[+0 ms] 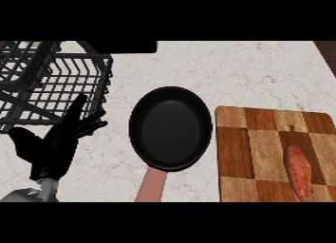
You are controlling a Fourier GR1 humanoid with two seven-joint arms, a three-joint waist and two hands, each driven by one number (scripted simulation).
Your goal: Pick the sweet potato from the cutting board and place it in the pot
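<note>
An orange-red sweet potato (298, 172) lies lengthwise on the right part of a checkered wooden cutting board (251, 152) at the lower right. Left of the board sits a black pan (171, 127) with a pinkish handle (153, 186) pointing toward me; it holds nothing. My left hand (59, 142) rests open at the lower left, fingers straight and pointing up toward the rack, well away from pan and board. My right hand shows nowhere in the view.
A black wire dish rack (44, 80) stands at the upper left on the pale marble counter (227, 71). A dark object (122, 46) sits at the counter's back edge. The counter's right edge runs beside a dark strip (335, 57).
</note>
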